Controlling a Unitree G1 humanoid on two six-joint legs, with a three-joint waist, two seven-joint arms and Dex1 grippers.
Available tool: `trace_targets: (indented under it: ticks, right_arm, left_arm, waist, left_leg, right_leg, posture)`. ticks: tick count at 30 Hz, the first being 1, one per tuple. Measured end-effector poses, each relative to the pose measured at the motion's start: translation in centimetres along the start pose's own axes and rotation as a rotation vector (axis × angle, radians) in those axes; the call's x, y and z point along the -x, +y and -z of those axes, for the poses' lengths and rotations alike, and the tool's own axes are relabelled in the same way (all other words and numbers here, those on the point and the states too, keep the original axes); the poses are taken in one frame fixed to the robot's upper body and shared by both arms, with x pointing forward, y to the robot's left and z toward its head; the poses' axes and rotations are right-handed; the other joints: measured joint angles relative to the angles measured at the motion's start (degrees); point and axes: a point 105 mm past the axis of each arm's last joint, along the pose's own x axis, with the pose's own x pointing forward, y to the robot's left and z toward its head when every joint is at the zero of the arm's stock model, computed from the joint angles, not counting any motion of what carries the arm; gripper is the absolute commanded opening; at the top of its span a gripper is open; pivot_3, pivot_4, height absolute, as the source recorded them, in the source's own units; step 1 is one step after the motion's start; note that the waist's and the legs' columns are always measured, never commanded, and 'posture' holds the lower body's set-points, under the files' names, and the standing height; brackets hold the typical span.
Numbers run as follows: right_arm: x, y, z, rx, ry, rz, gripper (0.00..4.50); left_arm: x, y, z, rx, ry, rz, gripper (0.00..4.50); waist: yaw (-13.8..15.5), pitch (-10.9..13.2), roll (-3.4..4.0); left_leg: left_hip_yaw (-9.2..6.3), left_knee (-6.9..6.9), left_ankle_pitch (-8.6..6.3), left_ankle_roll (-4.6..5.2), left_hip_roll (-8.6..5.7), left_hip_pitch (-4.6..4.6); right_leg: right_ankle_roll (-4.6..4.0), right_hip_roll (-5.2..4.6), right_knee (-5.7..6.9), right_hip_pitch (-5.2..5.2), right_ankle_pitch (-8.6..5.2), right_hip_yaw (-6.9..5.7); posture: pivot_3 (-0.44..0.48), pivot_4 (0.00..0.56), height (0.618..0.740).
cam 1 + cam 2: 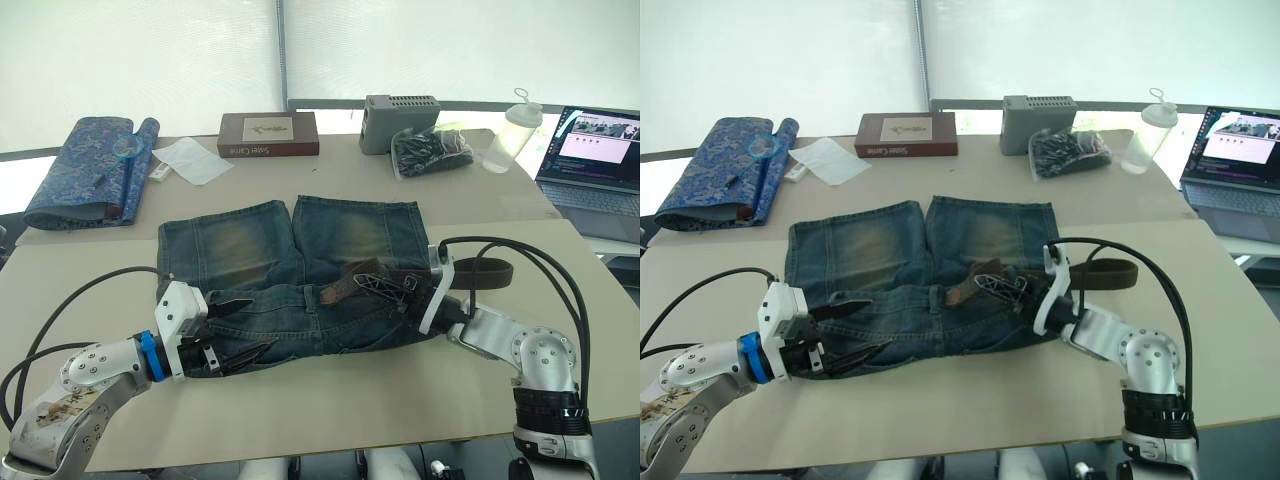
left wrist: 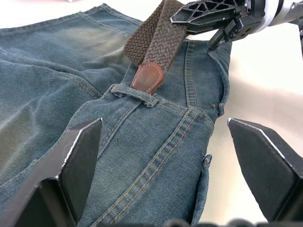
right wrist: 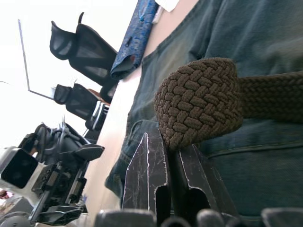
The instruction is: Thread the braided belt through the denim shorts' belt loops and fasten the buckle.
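Right claw (image 3: pixel 165 161) pinched on braided belt (image 3: pixel 203 101); left claw (image 2: pixel 165 161) wide.

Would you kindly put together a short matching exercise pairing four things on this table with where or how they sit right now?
Things:
1. dark brown braided belt
2. faded blue denim shorts
3. left gripper
4. open laptop

States:
A. open, at the shorts' edge on the robot's left
B. spread flat in the middle of the beige table
C. at the table's far right
D. folded strap pinched by the right gripper, its leather tip at a denim belt loop

Pairs: 1-D, 2-B, 3-A, 4-C
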Motion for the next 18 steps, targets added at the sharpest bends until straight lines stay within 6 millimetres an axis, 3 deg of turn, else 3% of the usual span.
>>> trace_targets:
  ticks: [18]
  right_arm:
    - [-0.23, 0.06, -0.4, -0.056, -0.002, -0.025, 0.0]
  left_arm:
    - [0.14, -0.2, 0.74, 0.036, 0.017, -0.01, 4.45]
  waist:
    - [0.0, 0.0, 0.0]
  left_leg:
    - [0.0, 0.0, 0.0, 0.0, 0.0, 0.01]
  right_leg:
    - [-0.01, -0.01, 0.01, 0.01, 0.01, 0.0]
  posture:
    - [0.0, 0.15, 0.74]
